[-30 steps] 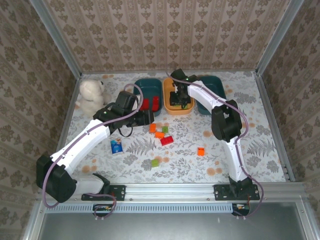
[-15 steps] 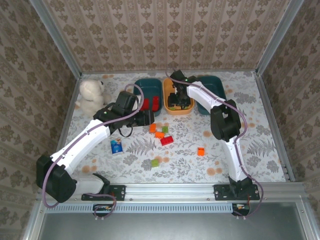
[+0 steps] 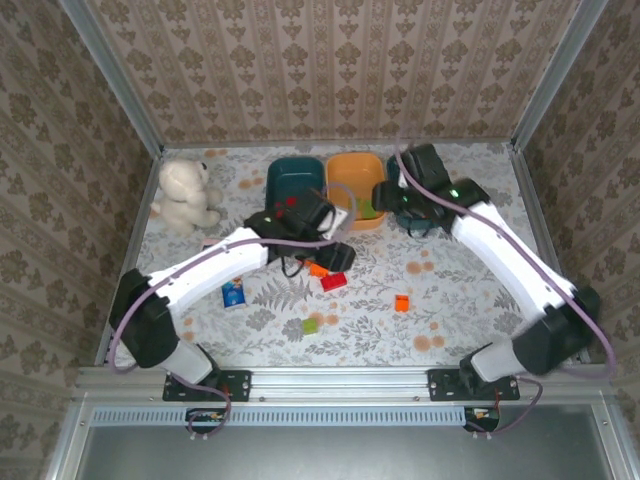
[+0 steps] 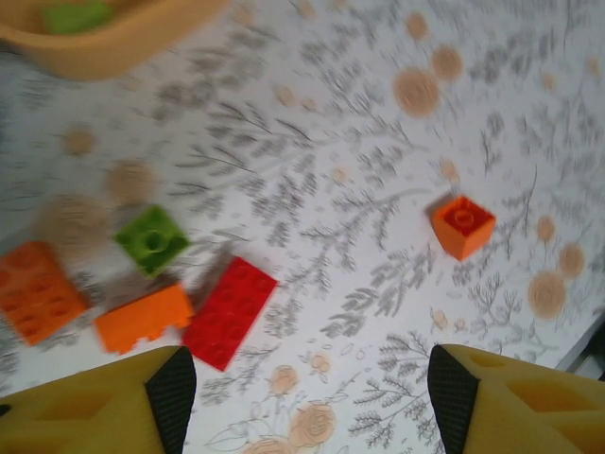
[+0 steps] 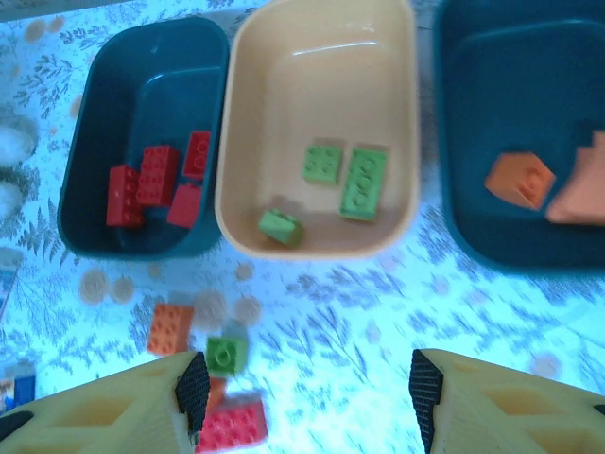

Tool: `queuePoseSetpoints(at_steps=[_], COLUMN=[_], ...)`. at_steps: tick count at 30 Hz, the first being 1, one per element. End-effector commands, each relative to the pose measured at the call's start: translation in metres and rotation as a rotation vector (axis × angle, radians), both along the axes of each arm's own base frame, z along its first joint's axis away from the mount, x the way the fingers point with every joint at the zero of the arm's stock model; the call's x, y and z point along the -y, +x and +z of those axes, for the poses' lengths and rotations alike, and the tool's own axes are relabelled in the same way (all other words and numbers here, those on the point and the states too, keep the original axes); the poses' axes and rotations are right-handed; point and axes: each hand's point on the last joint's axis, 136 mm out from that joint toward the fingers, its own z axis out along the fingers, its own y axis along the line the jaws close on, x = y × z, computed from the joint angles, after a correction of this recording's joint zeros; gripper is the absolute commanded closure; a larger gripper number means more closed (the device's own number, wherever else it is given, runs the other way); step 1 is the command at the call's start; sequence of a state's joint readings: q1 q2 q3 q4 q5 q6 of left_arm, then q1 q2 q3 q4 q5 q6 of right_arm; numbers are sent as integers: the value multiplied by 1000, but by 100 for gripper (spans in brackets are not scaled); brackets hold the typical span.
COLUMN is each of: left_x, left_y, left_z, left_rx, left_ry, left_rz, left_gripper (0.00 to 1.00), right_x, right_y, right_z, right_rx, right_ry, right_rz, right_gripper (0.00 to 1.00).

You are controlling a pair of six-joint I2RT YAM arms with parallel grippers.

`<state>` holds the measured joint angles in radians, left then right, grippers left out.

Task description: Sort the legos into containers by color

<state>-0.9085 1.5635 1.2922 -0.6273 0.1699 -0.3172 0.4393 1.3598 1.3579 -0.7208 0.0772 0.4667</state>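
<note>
- Right wrist: red legos [image 5: 156, 184] in left teal tub [image 5: 95, 85], green legos [image 5: 364, 182] in orange tub [image 5: 321, 57], orange legos [image 5: 520, 180] in right teal tub [image 5: 529, 85]; right hand [image 5: 302, 388] spread, empty.
- Left wrist: left hand [image 4: 302, 397] wide, empty, over loose legos [image 4: 230, 311] on table [image 4: 359, 142].

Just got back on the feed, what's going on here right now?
Brick sorting is partway done. The left teal tub holds red bricks, the orange tub holds green bricks, and the right teal tub holds orange bricks. The left hand hovers open and empty over a loose red brick, a loose green brick and a loose orange brick on the table. The right hand hangs open and empty by the tubs.
</note>
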Motion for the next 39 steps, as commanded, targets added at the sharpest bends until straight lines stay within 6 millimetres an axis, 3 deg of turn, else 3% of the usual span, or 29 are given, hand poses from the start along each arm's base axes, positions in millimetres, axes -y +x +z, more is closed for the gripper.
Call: queuePoseSetpoints(at_steps=[1, 7, 13, 16, 18, 22, 24, 27, 31, 35, 39], left_x=[19, 43, 30, 20, 11, -3, -10, -17, -24, -30, -35], left_y=[-4, -13, -9, -6, -3, 4, 7, 10, 12, 14, 15], left_z=[-6, -24, -34, -33, -31, -23, -20, -16, -12, -12, -10], left_rx=[33, -9, -26, -30, -35, -26, -22, -19, -23, -30, -27], left_ry=[33, 49, 74, 73, 64, 27, 22, 9, -13, -24, -30], left_rz=[-65, -62, 44, 94, 136, 206, 228, 251, 269, 287, 297], left_gripper=[30, 31, 31, 31, 31, 30, 30, 30, 30, 30, 30], right_x=[26, 63, 72, 75, 65, 42, 33, 25, 17, 9, 16], right_y=[-39, -107, -141, -155, -161, -166, -167, -161, -147, -132, -133], right_z=[-8, -17, -44, -72, -91, -124, -151, -178, -199, -212, -229], right_rx=[-2, -43, -179, -314, -397, -446, -502, -547, -566, -581, -645], right_ry=[5, -10, -22, -43, -74, -137, -125, -137, -166, -180, -196], right_rz=[-72, -112, -126, -166, -135, -78, -77, -74, -67, -66, -102], right_gripper=[38, 37, 37, 35, 35, 32, 30, 26, 23, 30, 40])
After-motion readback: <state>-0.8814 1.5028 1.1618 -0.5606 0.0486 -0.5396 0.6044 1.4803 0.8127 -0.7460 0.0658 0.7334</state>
